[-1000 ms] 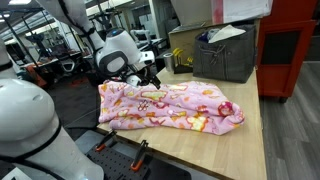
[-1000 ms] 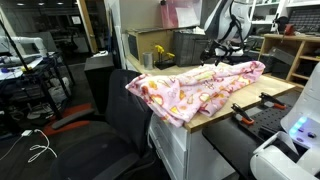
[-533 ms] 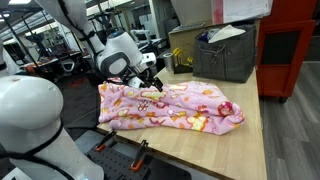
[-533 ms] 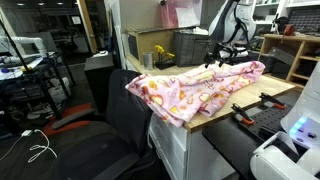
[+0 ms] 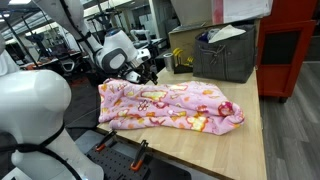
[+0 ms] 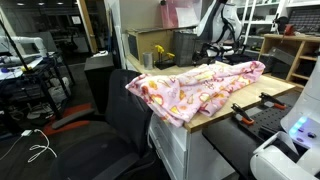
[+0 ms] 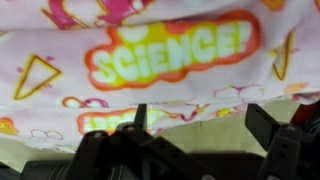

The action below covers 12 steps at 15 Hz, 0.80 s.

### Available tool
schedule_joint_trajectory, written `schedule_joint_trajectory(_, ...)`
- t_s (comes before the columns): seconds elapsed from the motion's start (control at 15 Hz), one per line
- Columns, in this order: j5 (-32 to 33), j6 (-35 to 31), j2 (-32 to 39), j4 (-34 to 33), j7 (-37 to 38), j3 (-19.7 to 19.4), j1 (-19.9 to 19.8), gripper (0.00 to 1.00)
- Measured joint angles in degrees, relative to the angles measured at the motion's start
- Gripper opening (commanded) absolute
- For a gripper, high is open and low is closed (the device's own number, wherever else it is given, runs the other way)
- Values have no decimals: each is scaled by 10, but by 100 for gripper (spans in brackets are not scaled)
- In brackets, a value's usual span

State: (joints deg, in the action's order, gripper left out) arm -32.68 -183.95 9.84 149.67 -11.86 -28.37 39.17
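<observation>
A pink cloth (image 5: 170, 107) with cartoon prints lies crumpled on the wooden table (image 5: 250, 130); it also shows in the exterior view (image 6: 200, 85), hanging over the table's edge. In the wrist view the cloth (image 7: 160, 55) fills the upper part, with the word "SCIENCE!" printed on it. My gripper (image 5: 147, 75) hovers just above the cloth's far edge, also seen in the exterior view (image 6: 216, 58). In the wrist view its fingers (image 7: 198, 122) are spread apart and empty, with bare table between them.
A grey bin (image 5: 225, 55) with papers stands at the back of the table. A box with yellow flowers (image 6: 160, 52) sits beyond the cloth. Black-and-orange clamps (image 5: 140, 150) lie at the table's near edge. An office chair (image 6: 120, 110) stands beside the table.
My gripper has shifted slightly along the cloth's far edge and the arm has turned a little. The cloth has not moved.
</observation>
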Motion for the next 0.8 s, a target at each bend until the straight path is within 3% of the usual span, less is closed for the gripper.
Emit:
schedule_joint_trajectory(0.07, 1, 14, 4, -17, 13, -23, 28, 100)
schedule_joint_trajectory(0.13, 3, 30, 10, -34, 26, -49, 56, 93)
schedule_joint_trajectory(0.2, 12, 46, 18, -48, 44, -74, 82, 72)
schedule_joint_trajectory(0.33, 37, 79, 35, -71, 82, -123, 126, 68)
schedule_joint_trajectory(0.4, 51, 96, 43, -80, 102, -145, 146, 61)
schedule_joint_trajectory(0.8, 111, 205, 78, -112, 199, -245, 230, 16)
